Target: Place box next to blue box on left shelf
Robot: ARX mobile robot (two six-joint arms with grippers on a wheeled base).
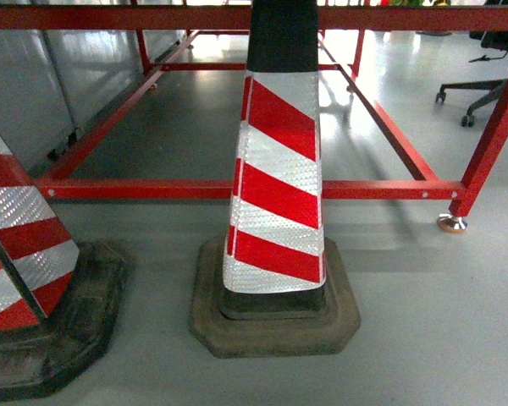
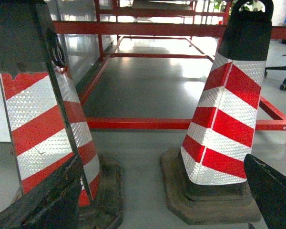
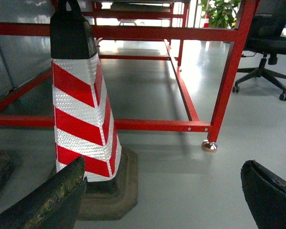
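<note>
The box, the blue box and the left shelf are out of view in all three views. My left gripper [image 2: 162, 193] is open, its dark fingers [image 2: 47, 200] spread wide at the bottom corners of the left wrist view, with striped cones and grey floor between them. My right gripper [image 3: 162, 193] is open too, its fingers [image 3: 269, 193] wide apart over bare floor and holding nothing. Neither gripper shows in the head view.
A red-and-white striped traffic cone [image 1: 275, 194] on a black base stands straight ahead, and a second cone [image 1: 21, 271] is at the left. Behind them runs a low red metal frame [image 1: 195, 189] with a foot [image 1: 451, 223]. An office chair [image 3: 264, 52] is at the right, and grey panels [image 1: 34, 85] at the left.
</note>
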